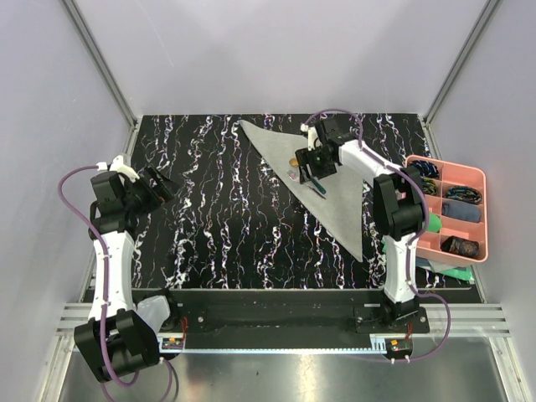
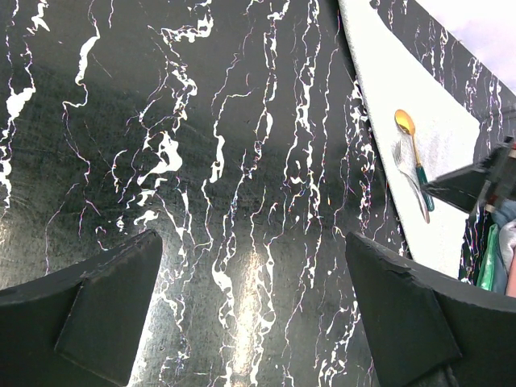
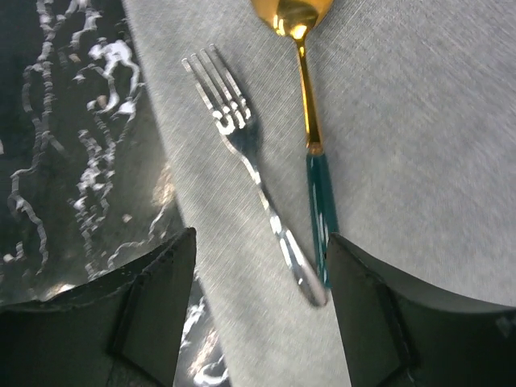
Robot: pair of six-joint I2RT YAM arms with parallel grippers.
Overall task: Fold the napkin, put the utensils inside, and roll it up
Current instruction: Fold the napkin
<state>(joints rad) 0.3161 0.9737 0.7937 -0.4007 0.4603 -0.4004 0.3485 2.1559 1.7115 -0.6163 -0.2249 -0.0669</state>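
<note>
Neighbouring the napkin point(image 1: 343, 209): pink tray point(image 1: 483, 213), green cloths point(image 1: 450, 270).

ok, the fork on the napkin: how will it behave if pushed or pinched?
The fork looks like thin polished metal: probably stiff, light and slippery to pinch. It lies flat, so it likely slides rather than rolls. The napkin under it is thin cloth and may bunch if the fork is pushed toward the spoon beside it.
</note>
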